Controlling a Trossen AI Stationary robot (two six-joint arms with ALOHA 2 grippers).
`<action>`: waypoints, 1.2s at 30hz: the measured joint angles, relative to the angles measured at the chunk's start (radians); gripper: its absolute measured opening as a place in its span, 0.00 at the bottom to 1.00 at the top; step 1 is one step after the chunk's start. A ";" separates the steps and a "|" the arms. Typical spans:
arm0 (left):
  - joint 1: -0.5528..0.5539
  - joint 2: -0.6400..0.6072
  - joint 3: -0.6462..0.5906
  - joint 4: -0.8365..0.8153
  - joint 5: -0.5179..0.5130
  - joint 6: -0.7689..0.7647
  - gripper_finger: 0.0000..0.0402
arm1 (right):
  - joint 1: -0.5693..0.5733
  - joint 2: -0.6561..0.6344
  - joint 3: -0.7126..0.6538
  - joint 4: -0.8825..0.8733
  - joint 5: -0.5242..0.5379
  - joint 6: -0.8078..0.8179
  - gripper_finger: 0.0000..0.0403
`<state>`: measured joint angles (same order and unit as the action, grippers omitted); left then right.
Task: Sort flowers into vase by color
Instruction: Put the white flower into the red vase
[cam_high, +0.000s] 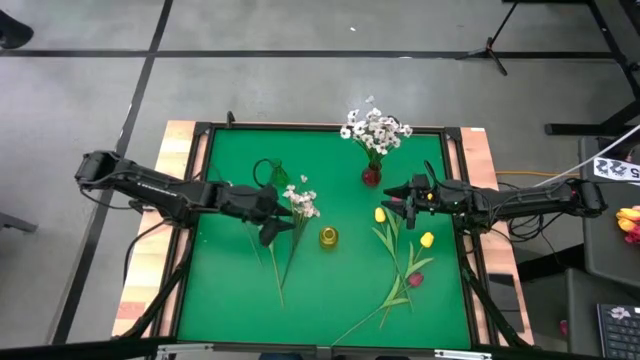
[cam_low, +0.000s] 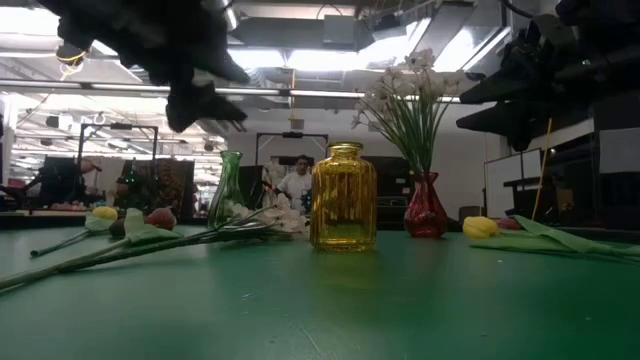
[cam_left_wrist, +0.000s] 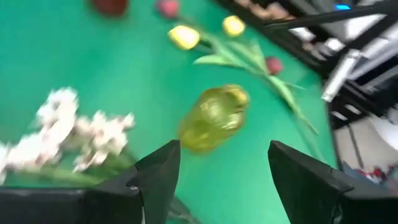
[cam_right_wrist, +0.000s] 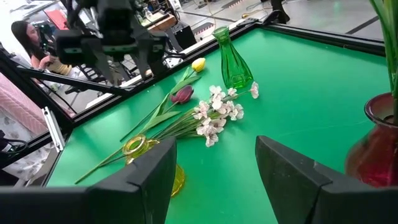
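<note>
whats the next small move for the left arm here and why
Probably lower the left gripper onto the stems of the white spray lying on the mat and close. Its jaws are open and empty above that spray, whose blossoms lie beside the yellow vase, while other white flowers already stand in the red vase.

Green table (cam_high: 230, 300): flowers (cam_high: 400, 285), three vases (cam_high: 328, 237)
</note>
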<state>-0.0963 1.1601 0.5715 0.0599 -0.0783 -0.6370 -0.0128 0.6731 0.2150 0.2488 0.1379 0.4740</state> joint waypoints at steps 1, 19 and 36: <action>0.000 0.015 0.015 -0.032 -0.006 -0.024 0.59 | 0.000 0.000 0.000 -0.003 0.000 0.000 0.54; -0.003 0.333 0.241 -0.397 0.051 -0.407 0.58 | 0.000 0.000 0.000 -0.043 0.000 -0.010 0.54; -0.055 0.441 0.245 -0.370 0.095 -0.528 0.58 | 0.000 0.000 0.000 -0.043 -0.035 -0.011 0.54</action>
<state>-0.1509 1.6009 0.8165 -0.3098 0.0170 -1.1652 -0.0128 0.6727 0.2150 0.2058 0.1032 0.4629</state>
